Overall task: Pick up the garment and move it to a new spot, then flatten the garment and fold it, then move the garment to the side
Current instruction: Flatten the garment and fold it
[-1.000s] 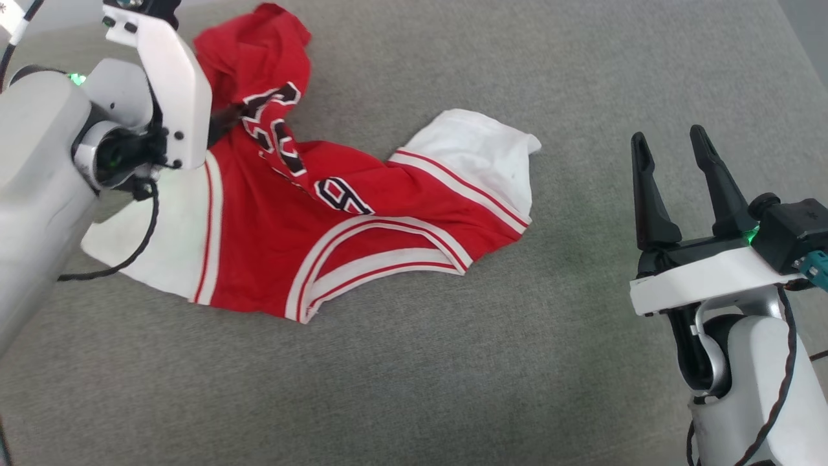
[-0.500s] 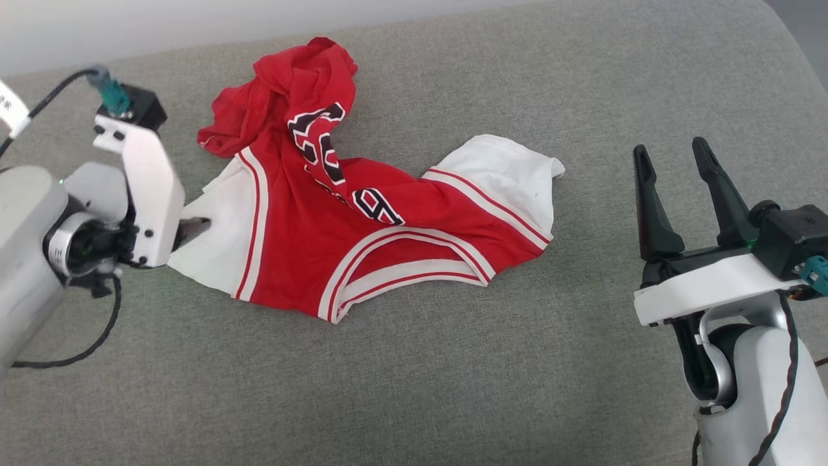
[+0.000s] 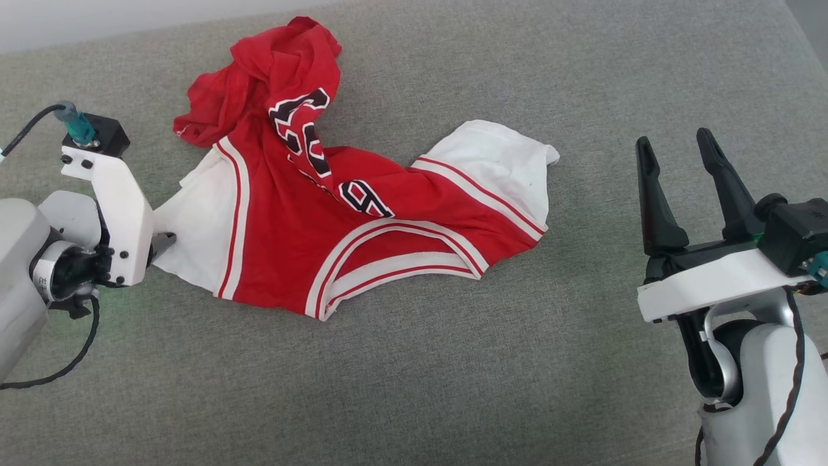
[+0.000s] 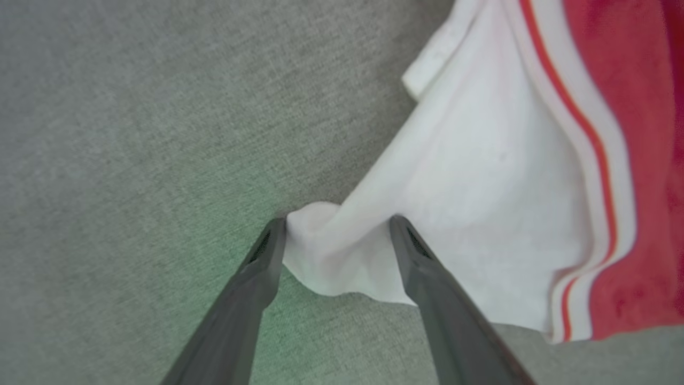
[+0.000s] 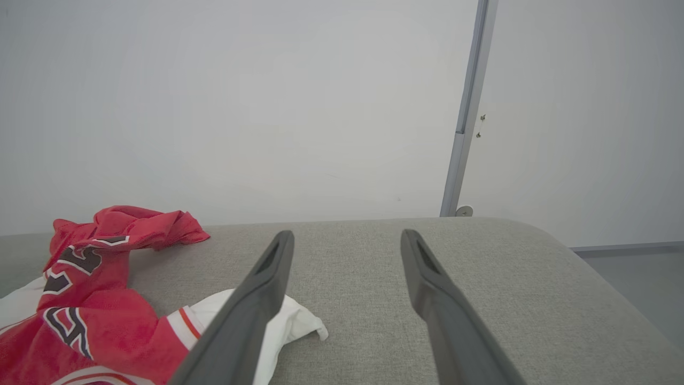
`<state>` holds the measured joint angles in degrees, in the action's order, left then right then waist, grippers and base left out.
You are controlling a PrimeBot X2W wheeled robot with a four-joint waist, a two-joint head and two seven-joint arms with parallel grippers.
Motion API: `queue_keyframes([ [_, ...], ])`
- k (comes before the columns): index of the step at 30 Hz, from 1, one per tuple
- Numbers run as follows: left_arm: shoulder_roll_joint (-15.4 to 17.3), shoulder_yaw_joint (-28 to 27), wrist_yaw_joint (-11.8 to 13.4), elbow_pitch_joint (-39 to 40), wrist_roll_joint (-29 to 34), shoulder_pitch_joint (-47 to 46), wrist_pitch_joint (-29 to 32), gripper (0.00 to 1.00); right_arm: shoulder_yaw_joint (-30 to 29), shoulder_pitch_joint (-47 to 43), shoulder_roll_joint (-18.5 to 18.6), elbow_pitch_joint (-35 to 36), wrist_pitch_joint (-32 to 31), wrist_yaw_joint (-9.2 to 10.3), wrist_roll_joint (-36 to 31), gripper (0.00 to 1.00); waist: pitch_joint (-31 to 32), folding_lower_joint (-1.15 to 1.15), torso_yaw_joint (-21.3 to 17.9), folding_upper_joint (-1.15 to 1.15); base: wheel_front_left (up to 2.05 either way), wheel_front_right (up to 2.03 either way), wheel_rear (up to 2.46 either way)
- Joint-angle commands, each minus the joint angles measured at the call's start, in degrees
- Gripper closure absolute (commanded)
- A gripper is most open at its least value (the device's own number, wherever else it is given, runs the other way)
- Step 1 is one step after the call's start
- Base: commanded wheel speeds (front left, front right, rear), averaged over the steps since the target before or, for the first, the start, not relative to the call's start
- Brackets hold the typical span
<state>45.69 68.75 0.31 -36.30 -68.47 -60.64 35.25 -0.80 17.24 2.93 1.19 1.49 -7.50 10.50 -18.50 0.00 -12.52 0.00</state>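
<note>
Head view: the shirt (image 3: 291, 246) lies crumpled on the grey cushion (image 3: 453, 362). The left gripper (image 3: 163, 242) is at its white sleeve (image 3: 200, 226). The right gripper (image 3: 673, 139) is open, well apart from the shirt.
Left wrist view: the left gripper is open, with the sleeve corner between its fingers (image 4: 267, 256).
Right wrist view: the right gripper is open over the cushion, and the shirt lies at the lower left.

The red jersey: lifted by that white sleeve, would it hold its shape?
Probably not: the jersey lies bunched and creased, so it should droop limply. It looks thin, likely light. Its sleeve puckers inside the open left end effector, so pushing would bunch it.
</note>
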Motion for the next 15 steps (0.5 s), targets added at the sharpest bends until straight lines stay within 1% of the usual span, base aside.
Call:
queue_keyframes([
  [1,-0.4,0.5,-0.2,-0.9,-0.4,1.4,0.4,0.0,-0.2,0.4,0.0,0.2,-0.2,0.02,-0.4,0.0,-0.2,0.0,0.0,0.0,0.0,0.0,0.0],
  [2,-0.8,0.4,0.0,-1.6,-1.0,1.5,0.6,0.25,-0.3,0.4,0.0,0.3,-0.3,0.02,-0.5,0.0,-0.3,0.0,0.0,0.0,0.0,0.0,0.0],
  [3,-1.2,0.3,-0.2,-2.0,-1.4,1.7,0.8,0.92,-0.3,0.5,0.0,0.4,-0.4,0.02,-0.5,0.0,-0.4,0.0,0.1,0.0,0.0,0.0,0.0],
  [4,-1.5,0.1,-0.5,-2.6,-1.9,2.1,1.4,1.0,-0.4,0.5,0.0,0.4,-0.5,0.02,-0.6,0.0,-0.4,0.0,0.2,0.0,0.0,0.0,0.0],
  [8,-2.2,-0.2,0.2,-4.0,-2.9,2.3,1.9,1.0,-0.6,0.5,0.0,0.7,-1.0,0.02,-0.6,0.0,-0.3,0.0,0.9,0.0,0.0,0.0,0.0],
  [11,-2.0,-1.1,0.9,-4.6,-3.9,2.1,2.1,1.0,-0.8,0.6,0.0,0.8,-1.4,0.02,-0.6,0.0,-0.1,0.0,1.6,0.0,0.0,0.0,0.0],
  [15,-1.0,-1.2,0.9,-2.9,-3.7,2.0,2.0,1.0,-0.8,0.4,0.0,0.5,-3.0,0.02,-0.8,0.0,0.4,0.0,2.7,0.0,0.0,0.0,0.0],
])
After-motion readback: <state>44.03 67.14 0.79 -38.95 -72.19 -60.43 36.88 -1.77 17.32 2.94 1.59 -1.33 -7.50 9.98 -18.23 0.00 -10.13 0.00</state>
